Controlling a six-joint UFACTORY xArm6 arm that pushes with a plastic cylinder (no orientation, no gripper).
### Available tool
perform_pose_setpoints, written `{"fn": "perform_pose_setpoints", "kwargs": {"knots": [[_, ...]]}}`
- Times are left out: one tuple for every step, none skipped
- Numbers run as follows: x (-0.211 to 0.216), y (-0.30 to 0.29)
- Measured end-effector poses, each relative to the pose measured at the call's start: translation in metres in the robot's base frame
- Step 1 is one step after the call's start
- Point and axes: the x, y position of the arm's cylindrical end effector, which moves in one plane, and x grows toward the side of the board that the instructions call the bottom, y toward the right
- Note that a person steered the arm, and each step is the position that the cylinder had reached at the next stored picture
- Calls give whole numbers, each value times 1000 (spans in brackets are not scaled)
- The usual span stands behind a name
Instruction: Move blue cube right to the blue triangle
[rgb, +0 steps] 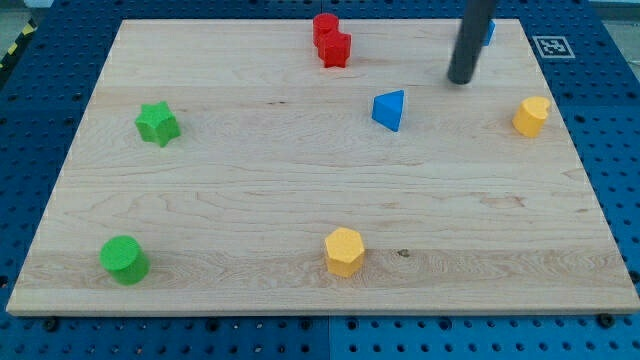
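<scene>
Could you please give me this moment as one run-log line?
tip: right of, above blue triangle, touching nothing | blue cube: top edge, mostly hidden behind rod | not yet moved

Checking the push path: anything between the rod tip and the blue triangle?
Nothing. In the camera view, bare board separates my tip from the blue triangle, down to its left.

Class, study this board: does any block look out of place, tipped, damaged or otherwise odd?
Nothing looks damaged or tipped. One oddity: the blue cube sits at the view's top edge, mostly hidden behind the rod, so only a sliver shows. My tip rests just below it, up and to the right of the blue triangle.
</scene>
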Motion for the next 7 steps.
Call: {"fn": "perform_pose_setpoints", "kwargs": {"knots": [[-19,57],[-71,83],[-117,85],[-124,78],[-124,56],[-116,45],[-101,41]]}}
